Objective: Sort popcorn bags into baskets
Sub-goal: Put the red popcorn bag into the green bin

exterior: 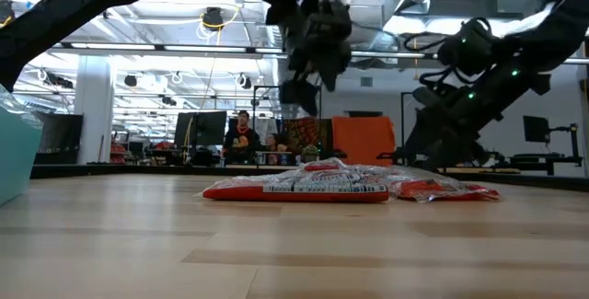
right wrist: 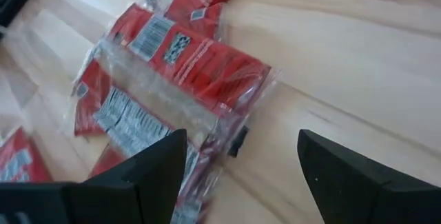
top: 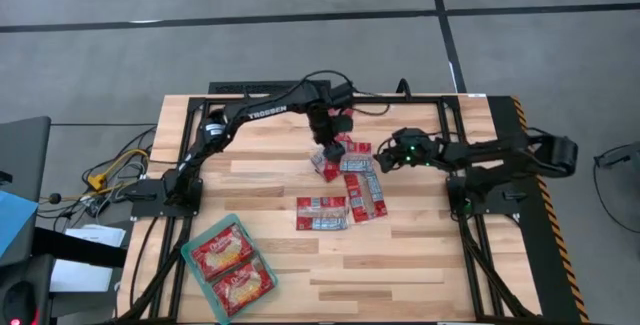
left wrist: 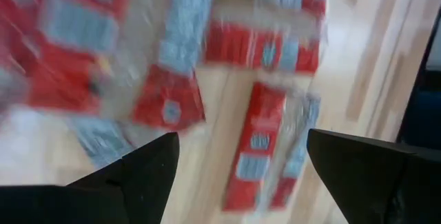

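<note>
With both pincers gaping empty, left gripper (top: 328, 151) is hovering over the popcorn bags (top: 345, 187), right gripper (top: 385, 157) beside: single one out first.

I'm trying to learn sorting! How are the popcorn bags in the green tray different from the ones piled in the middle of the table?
The tray bags are squarish with yellow-cream pictures; the pile bags look mostly narrower, with a pale middle band. The tray bags lie side by side inside the teal tray; the pile bags overlap messily on bare wood. Both pincers, left and right, are by the pile, none by the tray. Both groups are flat and red.
</note>
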